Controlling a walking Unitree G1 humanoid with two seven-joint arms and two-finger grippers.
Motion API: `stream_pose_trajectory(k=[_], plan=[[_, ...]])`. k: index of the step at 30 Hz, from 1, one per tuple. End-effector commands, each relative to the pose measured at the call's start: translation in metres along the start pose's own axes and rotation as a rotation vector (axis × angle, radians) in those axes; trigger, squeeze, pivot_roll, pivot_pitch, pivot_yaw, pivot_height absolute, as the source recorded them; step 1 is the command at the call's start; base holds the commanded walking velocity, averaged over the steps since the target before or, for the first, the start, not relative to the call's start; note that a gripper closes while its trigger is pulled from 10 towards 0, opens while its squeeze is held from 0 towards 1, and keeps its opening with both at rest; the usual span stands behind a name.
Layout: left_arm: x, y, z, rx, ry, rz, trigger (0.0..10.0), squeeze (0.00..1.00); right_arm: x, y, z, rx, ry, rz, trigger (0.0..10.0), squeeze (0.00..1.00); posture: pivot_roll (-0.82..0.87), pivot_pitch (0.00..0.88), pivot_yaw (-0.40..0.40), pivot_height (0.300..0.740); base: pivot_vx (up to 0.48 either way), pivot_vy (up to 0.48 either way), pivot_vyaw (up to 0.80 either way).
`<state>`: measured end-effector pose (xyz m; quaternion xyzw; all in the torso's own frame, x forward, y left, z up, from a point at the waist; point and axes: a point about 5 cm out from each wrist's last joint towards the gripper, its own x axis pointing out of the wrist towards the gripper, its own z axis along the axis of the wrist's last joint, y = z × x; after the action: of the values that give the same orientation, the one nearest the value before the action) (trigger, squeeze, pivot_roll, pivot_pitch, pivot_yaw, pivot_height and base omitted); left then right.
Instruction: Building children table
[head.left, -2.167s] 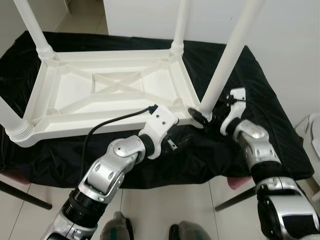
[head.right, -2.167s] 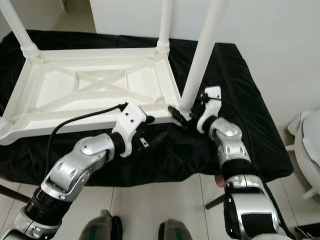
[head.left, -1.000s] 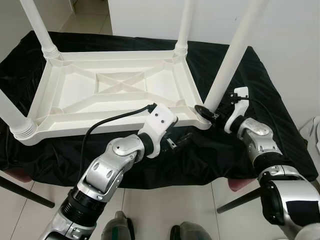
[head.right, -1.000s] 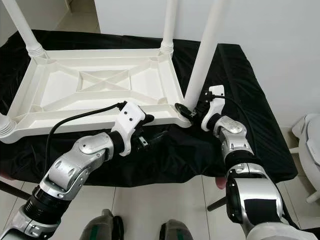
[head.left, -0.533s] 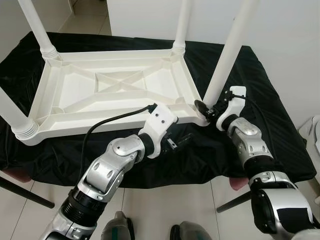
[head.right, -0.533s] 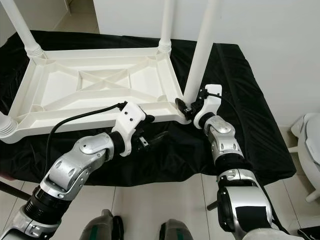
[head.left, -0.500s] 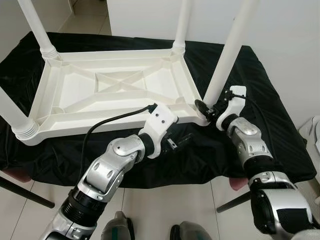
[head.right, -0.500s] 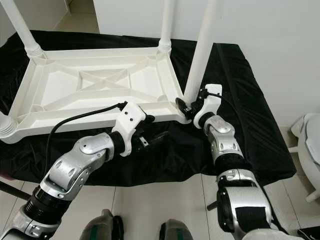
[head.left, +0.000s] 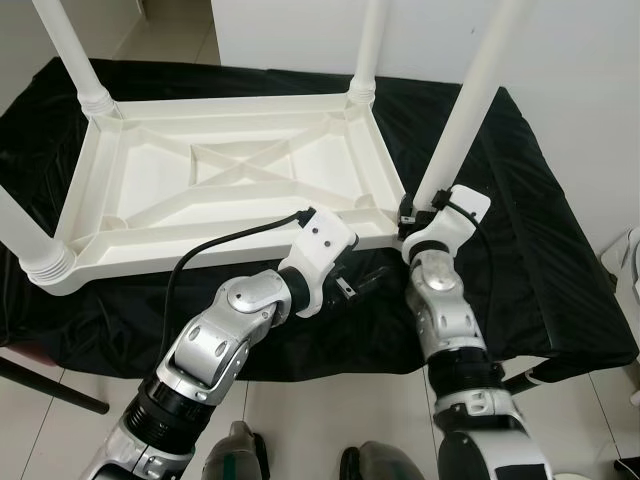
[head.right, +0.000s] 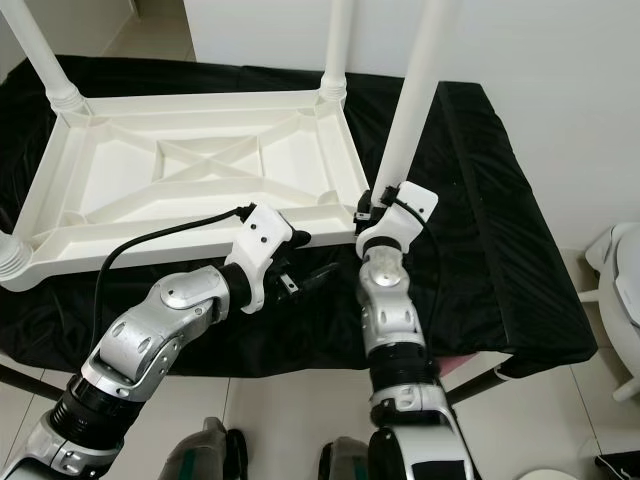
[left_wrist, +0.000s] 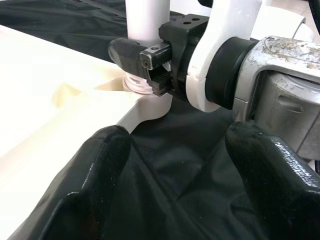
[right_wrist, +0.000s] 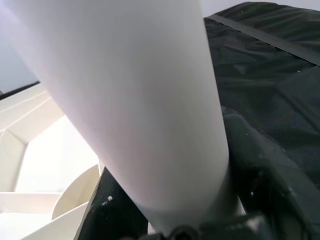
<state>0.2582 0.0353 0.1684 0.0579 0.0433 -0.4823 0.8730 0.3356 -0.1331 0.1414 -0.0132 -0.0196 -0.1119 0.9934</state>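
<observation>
Tabletop (head.left: 230, 180) upside down on black cloth (head.left: 520, 190) in the left eye view, ribbed underside up, legs standing at its corners; near-right leg (head.left: 460, 110) rising from the corner at about 4 o'clock of the top. Right gripper (head.left: 405, 218) clamped around that leg's base, right at the socket. Left gripper (head.left: 365, 280) at roughly 7 o'clock of that corner, low over the cloth just off the top's near edge, holding nothing. Same layout in the right eye view: leg (head.right: 415, 90) leaning slightly off upright, right gripper (head.right: 365, 205) at its foot. Left wrist view: two fingers (left_wrist: 100, 170) spread wide apart over the cloth with nothing between them, and ahead the threaded leg end seated in the corner socket, gripped by the right gripper (left_wrist: 150, 62). Right wrist view: leg (right_wrist: 140, 100) up close, black fingers (right_wrist: 260, 165) wrapped on either side of it. Step in hand, by the look of it: seating or screwing this leg into its socket. Best done by keeping the leg square to the top, turning in short strokes without slipping on smooth plastic, and bracing the top's edge with the free gripper to stop it sliding on the cloth.
</observation>
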Motion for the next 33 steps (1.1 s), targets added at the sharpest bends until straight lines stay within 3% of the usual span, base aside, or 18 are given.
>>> stream_pose_trajectory(k=[1,3,8,9,14,19,20,22,23,26,29,31,33], plan=[[-0.001,-0.004,0.000,0.002,0.004,-0.026,10.0,0.00,0.003,-0.015,0.002,-0.050,-0.005,-0.083,10.0,0.00,-0.13,0.049,-0.008,0.740,0.000,0.000,0.00],[-0.002,-0.004,-0.001,0.003,0.007,-0.027,10.0,0.00,0.003,-0.020,0.003,-0.056,-0.001,-0.106,10.0,0.00,-0.13,0.049,-0.009,0.740,0.000,0.000,0.00],[-0.002,-0.003,0.000,0.002,0.006,-0.019,10.0,0.00,-0.001,-0.014,0.003,-0.033,0.005,-0.097,10.0,0.00,-0.12,0.049,-0.010,0.740,0.000,0.000,0.00],[-0.002,-0.003,0.000,0.001,0.005,-0.019,10.0,0.00,-0.003,-0.011,0.005,0.003,0.002,-0.074,10.0,1.00,-0.13,0.051,-0.010,0.740,0.000,0.000,0.00],[-0.002,-0.003,0.000,0.000,0.005,-0.020,10.0,0.00,-0.005,-0.008,0.011,0.073,-0.024,-0.007,10.0,1.00,-0.13,0.049,-0.011,0.740,0.000,0.000,0.00],[-0.002,-0.003,0.000,0.000,0.004,-0.016,10.0,0.00,-0.004,-0.013,0.012,0.077,-0.030,0.021,10.0,1.00,-0.13,0.051,-0.013,0.740,0.000,0.000,0.00],[-0.002,-0.003,0.001,0.001,0.003,-0.016,10.0,0.00,-0.002,-0.014,0.013,0.074,-0.038,0.081,10.0,0.00,-0.12,0.050,-0.016,0.740,0.000,0.000,0.00],[-0.001,-0.003,0.001,0.001,0.002,-0.014,10.0,0.00,0.003,-0.021,0.014,0.040,-0.061,0.258,10.0,0.00,-0.13,0.049,-0.015,0.740,0.000,0.000,0.00],[-0.001,-0.003,0.001,0.001,0.002,-0.014,10.0,0.00,0.003,-0.021,0.014,0.040,-0.061,0.258,10.0,0.00,-0.13,0.049,-0.015,0.740,0.000,0.000,0.00],[-0.001,-0.003,0.001,0.001,0.001,-0.016,10.0,0.00,0.008,-0.033,0.011,-0.028,-0.045,0.472,10.0,0.00,-0.13,0.048,-0.012,0.740,0.000,0.000,0.00],[-0.001,-0.003,0.001,0.002,0.000,-0.017,10.0,0.00,0.009,-0.036,0.009,-0.059,-0.034,0.526,10.0,0.00,-0.13,0.048,-0.011,0.740,0.000,0.000,0.00],[0.000,-0.002,0.002,0.005,-0.003,-0.021,10.0,0.00,0.014,-0.045,0.003,-0.149,0.002,0.627,10.0,0.00,-0.14,0.046,-0.008,0.740,0.000,0.000,0.00],[0.000,-0.002,0.002,0.005,-0.003,-0.021,10.0,0.00,0.014,-0.045,0.003,-0.149,0.002,0.627,10.0,0.00,-0.14,0.046,-0.008,0.740,0.000,0.000,0.00]])
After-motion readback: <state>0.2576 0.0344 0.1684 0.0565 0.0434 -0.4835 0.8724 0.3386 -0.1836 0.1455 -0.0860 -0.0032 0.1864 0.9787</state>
